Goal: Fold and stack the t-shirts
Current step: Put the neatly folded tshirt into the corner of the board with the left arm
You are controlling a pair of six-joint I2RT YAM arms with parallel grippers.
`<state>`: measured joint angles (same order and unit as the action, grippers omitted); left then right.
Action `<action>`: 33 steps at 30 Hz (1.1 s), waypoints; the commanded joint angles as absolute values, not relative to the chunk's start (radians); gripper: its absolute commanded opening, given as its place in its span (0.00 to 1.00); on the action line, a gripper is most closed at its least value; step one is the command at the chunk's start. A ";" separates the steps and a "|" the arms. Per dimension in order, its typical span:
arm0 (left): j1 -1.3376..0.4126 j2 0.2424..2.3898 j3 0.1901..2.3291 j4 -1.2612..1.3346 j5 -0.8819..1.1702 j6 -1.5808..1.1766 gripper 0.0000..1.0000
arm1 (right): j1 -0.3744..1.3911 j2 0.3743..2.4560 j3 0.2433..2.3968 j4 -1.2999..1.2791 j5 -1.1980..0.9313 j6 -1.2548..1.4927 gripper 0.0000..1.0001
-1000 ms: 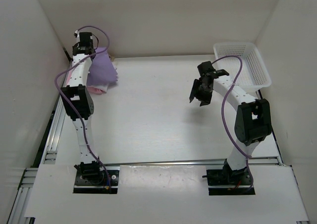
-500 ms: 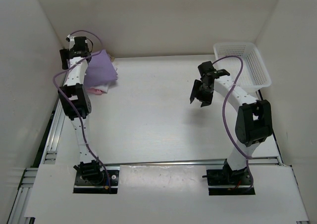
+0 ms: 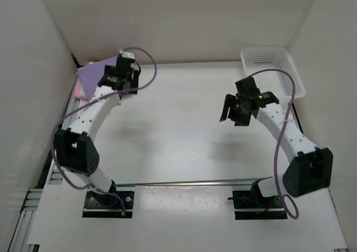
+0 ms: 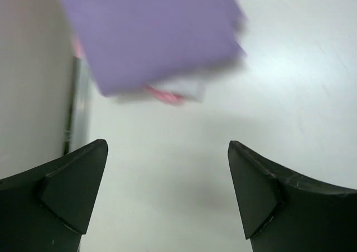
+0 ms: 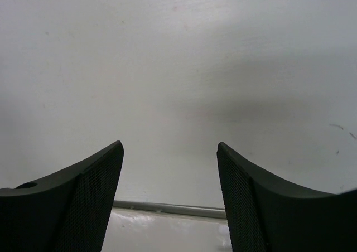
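Both tools are spread wide, with only bare worktop showing between the fingers. Your left tool (image 3: 113,78) hovers at the far left of the worktop (image 3: 178,140), just beside the folded stack and not touching it. The stack sits in the far-left corner. The lavender t-shirt (image 4: 150,34) is on top, and edges of the pink t-shirt (image 4: 165,95) and white t-shirt (image 4: 187,88) peek out under its near side. I can't make out the tan one. The stack's left side runs along the worktop edge, by the metal rail (image 4: 75,112) and the side wall. Your right tool (image 3: 234,110) hangs over bare worktop right of centre, well apart from the stack. The white mesh basket (image 3: 281,68) is in the far-right corner, near that arm but apart. You have open worktop between the two arms.
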<state>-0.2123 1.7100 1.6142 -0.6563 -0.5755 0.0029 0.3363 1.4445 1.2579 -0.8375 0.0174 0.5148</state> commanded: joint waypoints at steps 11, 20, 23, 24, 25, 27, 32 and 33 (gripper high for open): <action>-0.186 0.965 0.737 -1.000 -0.425 0.000 1.00 | 0.339 0.913 0.901 -0.917 0.126 0.538 0.81; 0.023 0.805 0.647 -0.989 -0.341 0.000 1.00 | 0.339 0.779 0.828 -0.897 0.144 0.621 0.84; 0.035 0.787 0.638 -0.989 -0.328 0.000 1.00 | 0.339 0.779 0.828 -0.916 0.144 0.634 0.84; 0.035 0.778 0.629 -0.989 -0.328 0.000 1.00 | 0.339 0.779 0.828 -0.916 0.144 0.634 0.84; 0.035 0.769 0.620 -0.989 -0.328 0.000 1.00 | 0.339 0.779 0.828 -0.925 0.144 0.634 0.84; 0.044 0.769 0.611 -0.989 -0.319 0.000 1.00 | 0.339 0.779 0.828 -0.925 0.144 0.634 0.84; 0.054 0.750 0.601 -0.989 -0.308 0.000 1.00 | 0.339 0.759 0.828 -0.925 0.144 0.634 0.84; 0.054 0.750 0.601 -0.989 -0.308 0.000 1.00 | 0.339 0.759 0.828 -0.925 0.153 0.634 0.85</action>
